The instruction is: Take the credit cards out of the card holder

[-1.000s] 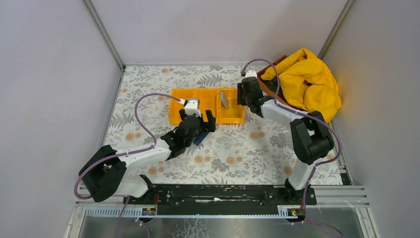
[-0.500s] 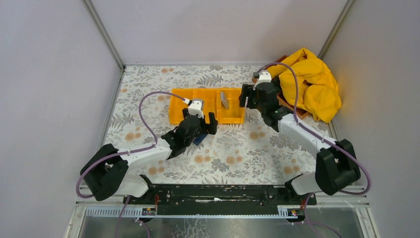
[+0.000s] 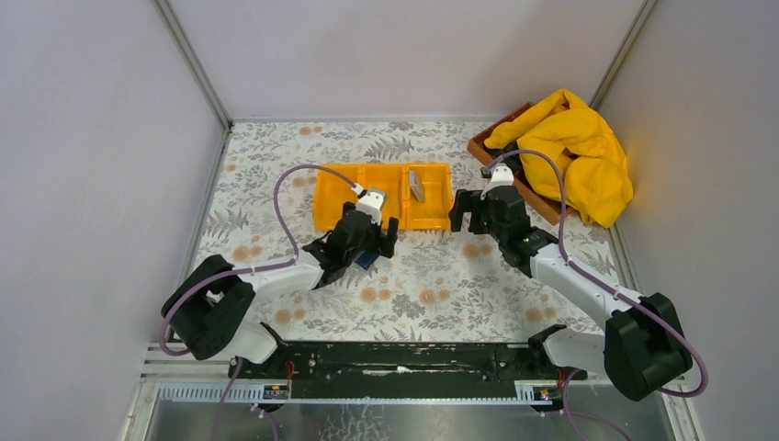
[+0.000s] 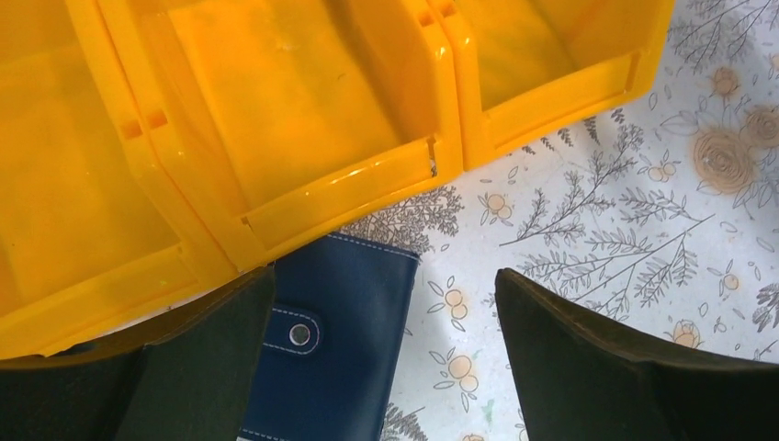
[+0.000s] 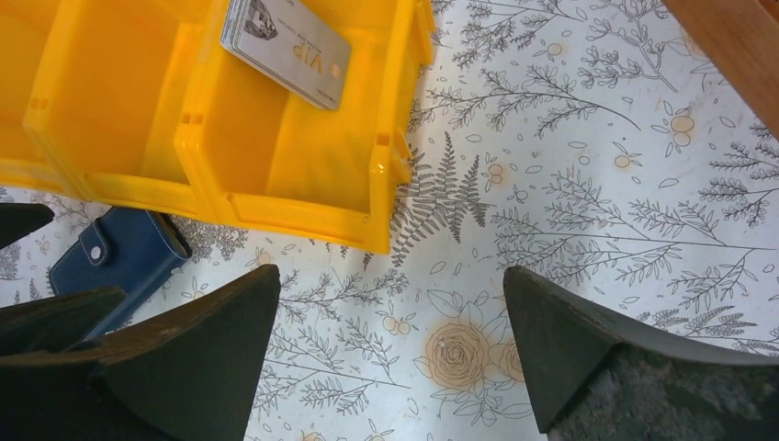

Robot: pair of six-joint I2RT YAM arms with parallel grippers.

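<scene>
The card holder point(image 4: 335, 340) lies closed on the floral tablecloth point(image 3: 432, 285), its snap strap facing up, right against the near wall of the orange tray point(image 4: 340, 188); in the top view it is only a sliver of dark blue point(image 3: 367, 261) below the tray's middle, mostly covered by the left arm. The left gripper point(image 4: 384, 280) hangs over it with its jaws spread wide and nothing between them. In the left wrist view its left finger hides the holder's lower left part, and the bottom edge of the frame cuts off the rest. A stack of grey credit cards point(image 5: 287, 46) rests in the tray's right compartment, tilted, with printed letters on its face. The top edge of the right wrist view clips it, and from above it is a small grey strip point(image 3: 416, 184). The right gripper point(image 5: 390, 276) is also spread wide and empty, over bare cloth just right of the tray's point(image 5: 303, 220) near right corner. The holder point(image 5: 119, 253) shows at the left of that view. At the upper right of the top view a yellow cloth point(image 3: 574, 152) is heaped over a brown wooden box point(image 3: 478, 147), hiding most of it.
</scene>
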